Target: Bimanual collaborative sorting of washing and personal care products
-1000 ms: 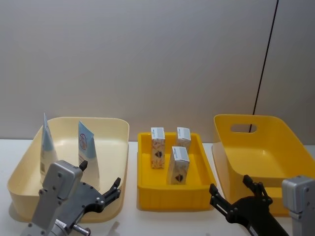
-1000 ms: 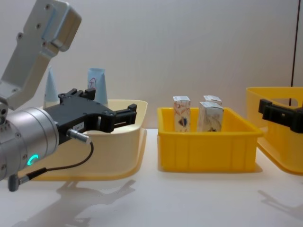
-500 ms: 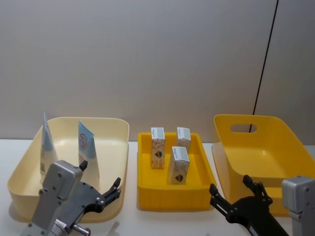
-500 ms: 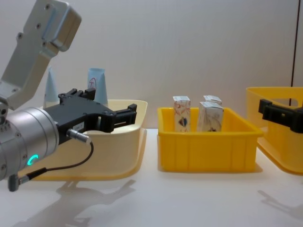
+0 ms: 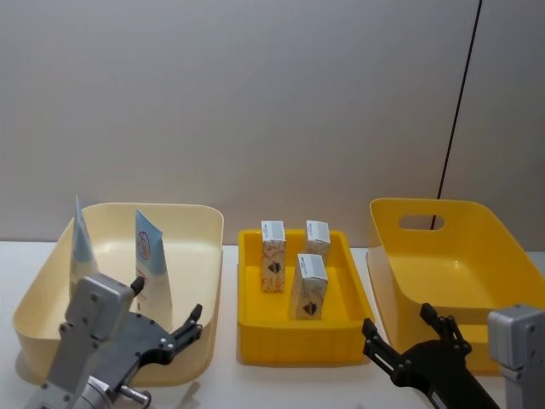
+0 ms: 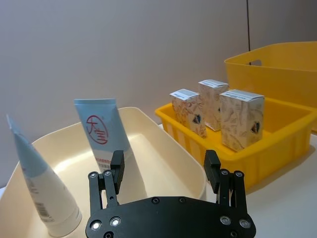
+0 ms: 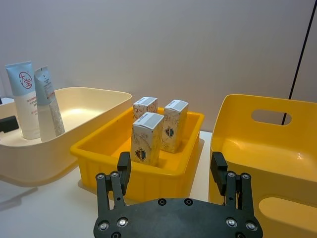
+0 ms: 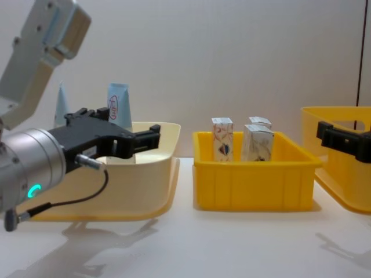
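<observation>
Two pale blue-and-white tubes stood crimped ends up inside the cream bin [image 5: 204, 251], the red-marked tube [image 5: 152, 256] at 3 o'clock of the plainer tube [image 5: 83, 247], which stood against the bin's 9 o'clock wall. Three small white cartons [image 5: 309, 285] with colourful print stood upright in the yellow tray [image 5: 302, 342]. Two were side by side toward its 12 o'clock end, and the third was apart from them, nearer the middle on the 6 o'clock side. The cream bin sat at 9 o'clock of the tray, close beside it. A deeper yellow bin [image 5: 477, 256] with a handle slot in its far wall sat at 3 o'clock of the tray. All three containers rested on the white counter [image 8: 232, 243]. The left gripper [image 6: 164, 159] hung over the cream bin's 6 o'clock rim, its black fingers [image 6: 117, 166] spread wide and holding nothing. They were aimed at the red-marked tube but stopped short of it. The right gripper [image 7: 171, 159] hung low over the counter on the 6 o'clock side of the deeper yellow bin, near that bin's corner closest to the tray. Its fingers [image 7: 218, 166] were likewise spread apart and empty, pointing toward 12 o'clock.
</observation>
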Motion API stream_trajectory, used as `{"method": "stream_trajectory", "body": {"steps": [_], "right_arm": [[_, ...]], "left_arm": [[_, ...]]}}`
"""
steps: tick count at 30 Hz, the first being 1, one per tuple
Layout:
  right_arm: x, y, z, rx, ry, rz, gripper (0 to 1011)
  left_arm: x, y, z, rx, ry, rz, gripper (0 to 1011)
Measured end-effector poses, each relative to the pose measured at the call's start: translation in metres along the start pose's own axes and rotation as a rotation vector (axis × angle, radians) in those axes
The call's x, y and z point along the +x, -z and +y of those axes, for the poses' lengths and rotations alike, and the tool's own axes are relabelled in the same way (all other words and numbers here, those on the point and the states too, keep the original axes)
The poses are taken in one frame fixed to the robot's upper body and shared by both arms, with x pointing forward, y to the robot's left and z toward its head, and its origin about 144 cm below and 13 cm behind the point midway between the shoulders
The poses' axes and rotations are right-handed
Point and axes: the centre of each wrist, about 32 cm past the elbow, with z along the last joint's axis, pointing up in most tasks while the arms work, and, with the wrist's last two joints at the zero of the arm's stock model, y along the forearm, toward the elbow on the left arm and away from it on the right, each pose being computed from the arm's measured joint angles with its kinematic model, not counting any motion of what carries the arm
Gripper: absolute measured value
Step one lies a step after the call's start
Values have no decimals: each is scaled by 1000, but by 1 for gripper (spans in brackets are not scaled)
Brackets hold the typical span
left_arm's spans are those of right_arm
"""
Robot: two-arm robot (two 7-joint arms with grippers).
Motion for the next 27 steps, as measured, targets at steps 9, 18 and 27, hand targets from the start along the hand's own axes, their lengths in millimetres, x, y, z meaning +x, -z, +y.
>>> {"method": "stream_trajectory", "body": {"steps": [9, 18, 27], "right_arm": [[0, 0, 0, 0, 0, 0, 1001], [0, 0, 0, 0, 0, 0, 1001], [0, 0, 0, 0, 0, 0, 1001]], "left_arm": [[16, -5, -7, 26, -65, 60, 1003], [35, -9, -23, 49, -109, 111, 1003], [47, -13, -46, 72, -93, 151, 1003]]}}
